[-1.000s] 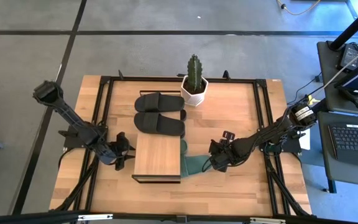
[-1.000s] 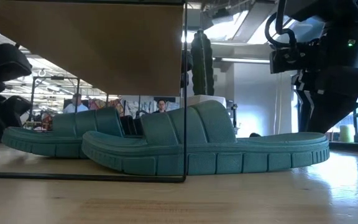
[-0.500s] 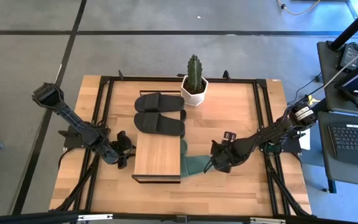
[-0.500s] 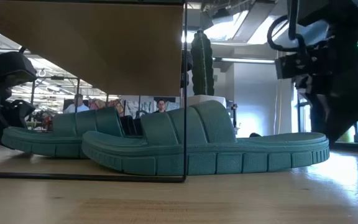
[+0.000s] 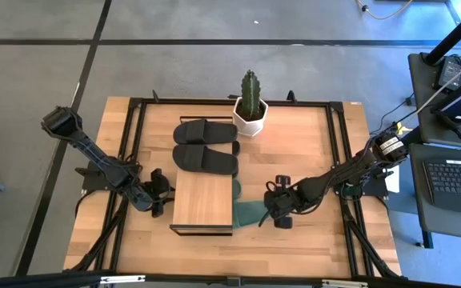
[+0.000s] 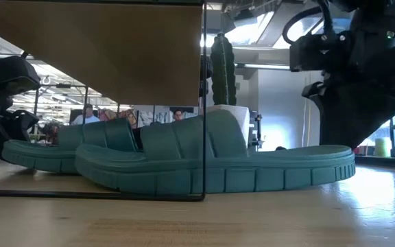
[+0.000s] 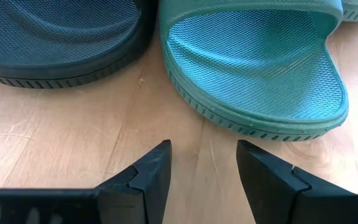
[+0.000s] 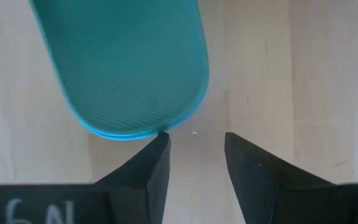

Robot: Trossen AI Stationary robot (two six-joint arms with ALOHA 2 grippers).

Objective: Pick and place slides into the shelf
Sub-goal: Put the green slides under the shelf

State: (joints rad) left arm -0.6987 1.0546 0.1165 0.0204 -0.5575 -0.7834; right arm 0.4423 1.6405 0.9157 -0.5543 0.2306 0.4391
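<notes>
Right gripper (image 5: 279,210) at the heel of a green slide (image 8: 120,65), fingers apart and empty.

Pressing one fingertip (image 8: 156,149) against the heel rim, the other over bare table (image 5: 310,240); slide half under the shelf (image 5: 204,202), heel poking out toward 3 o'clock. Left gripper (image 7: 202,167) waiting at the shelf's 9 o'clock side, likewise parted on nothing, facing the toe of the other green slide (image 7: 257,68). One black pair (image 5: 205,145) lying at the shelf's 12 o'clock. Probably light, springy foam with a ribbed, grippy sole: easy to nudge along wood, best pinched across the sole edge or strap, not the soft footbed.
</notes>
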